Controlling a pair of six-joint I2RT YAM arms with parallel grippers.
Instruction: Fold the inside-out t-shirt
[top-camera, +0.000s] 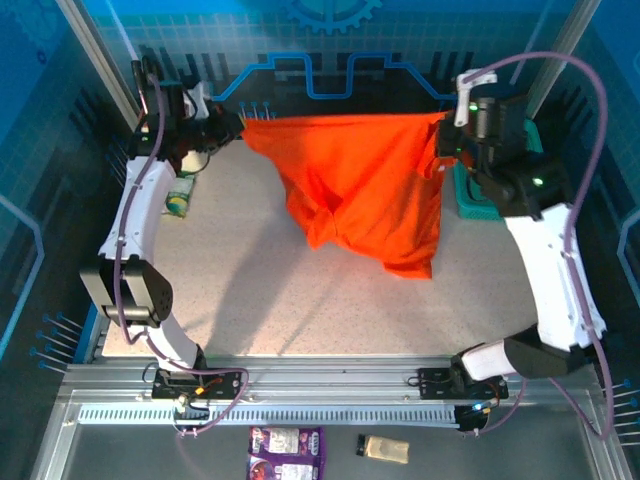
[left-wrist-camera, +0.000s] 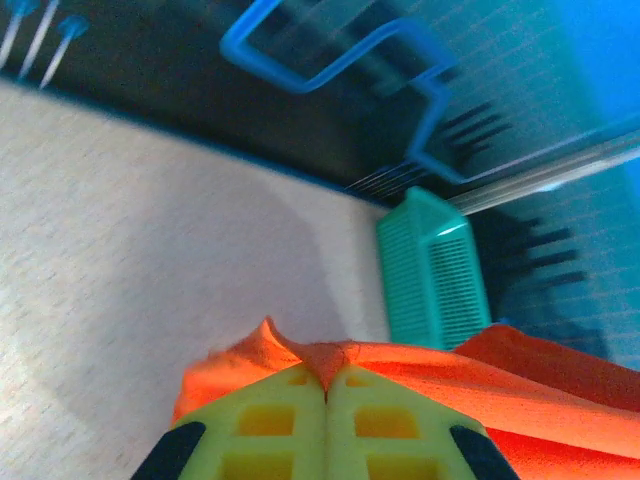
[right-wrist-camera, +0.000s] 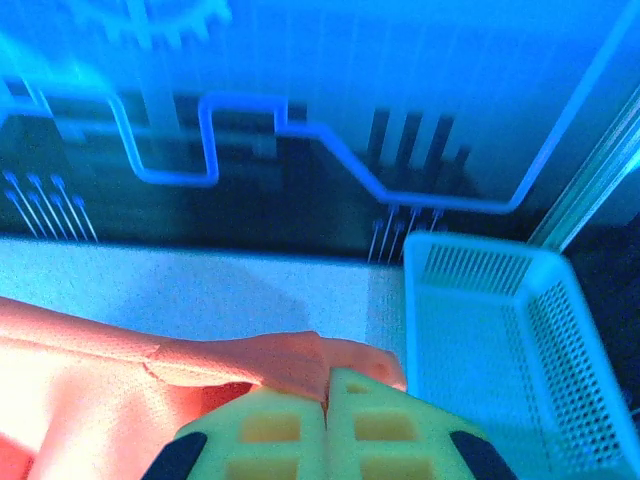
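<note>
The bright orange t-shirt (top-camera: 365, 185) hangs in the air, stretched between both arms at the back of the table, its lower part drooping toward the tabletop. My left gripper (top-camera: 238, 127) is shut on the shirt's left top corner; in the left wrist view its yellow fingers (left-wrist-camera: 265, 420) pinch a fold of orange cloth (left-wrist-camera: 335, 358). My right gripper (top-camera: 447, 135) is shut on the right top corner; in the right wrist view its fingers (right-wrist-camera: 385, 425) clamp a bunched edge of the shirt (right-wrist-camera: 270, 360).
A teal-green mesh basket (top-camera: 468, 203) stands at the back right, behind the right arm, also the basket (right-wrist-camera: 510, 330) and basket (left-wrist-camera: 435, 270). A small packet (top-camera: 180, 196) lies by the left arm. A packet and a small jar lie in front of the rail.
</note>
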